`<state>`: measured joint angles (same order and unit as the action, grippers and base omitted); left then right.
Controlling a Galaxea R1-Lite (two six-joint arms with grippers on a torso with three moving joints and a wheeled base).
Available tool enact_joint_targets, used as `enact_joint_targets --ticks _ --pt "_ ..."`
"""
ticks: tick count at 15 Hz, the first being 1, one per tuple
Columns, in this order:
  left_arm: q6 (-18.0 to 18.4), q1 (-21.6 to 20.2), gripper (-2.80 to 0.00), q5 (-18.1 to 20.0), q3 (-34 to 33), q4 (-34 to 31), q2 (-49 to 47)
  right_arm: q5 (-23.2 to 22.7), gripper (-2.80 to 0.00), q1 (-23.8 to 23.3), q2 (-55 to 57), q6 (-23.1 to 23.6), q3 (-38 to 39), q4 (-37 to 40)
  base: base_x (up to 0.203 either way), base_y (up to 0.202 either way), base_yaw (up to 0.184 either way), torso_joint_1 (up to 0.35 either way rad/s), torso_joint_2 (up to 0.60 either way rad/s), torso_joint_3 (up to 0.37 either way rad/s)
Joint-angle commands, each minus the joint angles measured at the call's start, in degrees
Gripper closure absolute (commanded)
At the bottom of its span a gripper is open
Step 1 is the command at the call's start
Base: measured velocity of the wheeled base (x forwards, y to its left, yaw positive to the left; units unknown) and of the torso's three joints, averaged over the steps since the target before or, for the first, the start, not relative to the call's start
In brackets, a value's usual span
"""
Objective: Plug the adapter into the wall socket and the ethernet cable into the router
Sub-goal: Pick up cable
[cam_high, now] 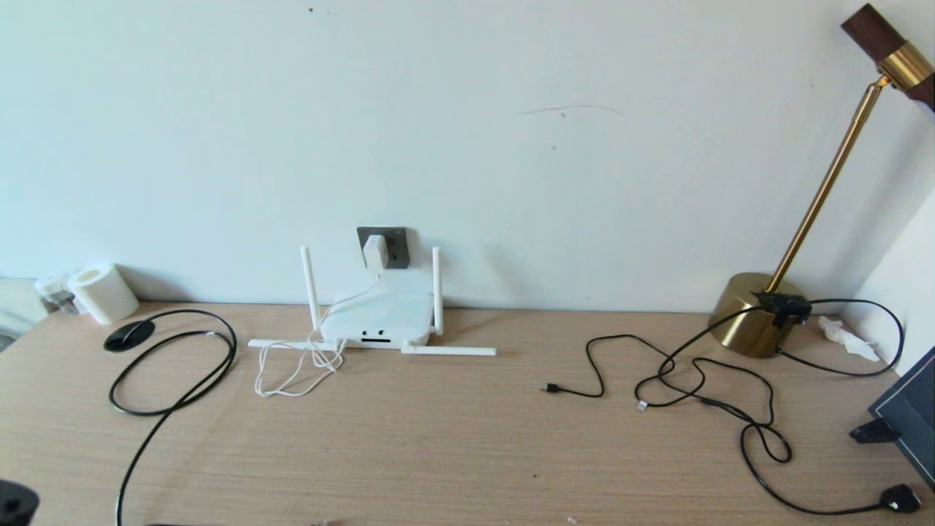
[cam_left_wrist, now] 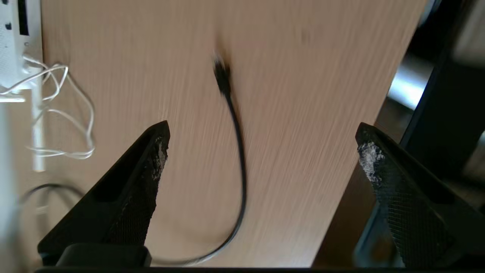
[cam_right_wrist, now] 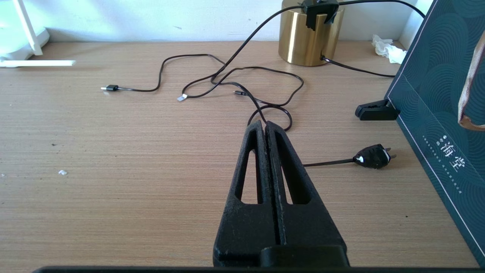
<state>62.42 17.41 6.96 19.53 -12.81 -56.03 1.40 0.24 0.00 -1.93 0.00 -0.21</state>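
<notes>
The left gripper (cam_left_wrist: 261, 148) hangs over the desk (cam_high: 438, 438) with fingers spread wide, released, holding nothing; its view is blurred. Only a dark corner of that arm shows at near left. The right gripper (cam_right_wrist: 265, 127) is clenched, empty. The adapter (cam_high: 375, 253) sits in the wall socket (cam_high: 397, 245) behind the router (cam_high: 380, 318); the ethernet cable (cam_high: 175, 365) loops at left.

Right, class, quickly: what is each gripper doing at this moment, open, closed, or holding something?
Left gripper: open wide above the desk, holding nothing.
Right gripper: closed, fingers pressed together, holding nothing.
</notes>
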Motion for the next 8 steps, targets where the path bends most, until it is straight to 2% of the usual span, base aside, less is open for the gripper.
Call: enact_joint_targets --ticks 1,2,5,8 --pt "8.8 0.0 -2.80 -5.6 -1.9 -0.4 -0.1 0.0 0.00 0.0 0.0 0.0 0.0 0.0 0.000 0.000 0.000 0.000 0.00 0.000" --pt "10.0 0.1 -2.80 -6.0 -2.4 -0.5 -1.0 0.0 0.00 0.0 0.0 0.0 0.0 -0.1 0.000 0.000 0.000 0.000 0.00 0.000" --pt "10.7 0.0 -2.80 -6.3 -3.9 0.4 -5.0 0.0 0.00 0.0 0.0 0.0 0.0 0.0 0.000 0.000 0.000 0.000 0.00 0.000" --pt "10.7 0.1 -2.80 -6.0 -1.7 1.9 -13.5 0.0 0.00 0.0 0.0 0.0 0.0 -0.1 0.000 0.000 0.000 0.000 0.00 0.000"
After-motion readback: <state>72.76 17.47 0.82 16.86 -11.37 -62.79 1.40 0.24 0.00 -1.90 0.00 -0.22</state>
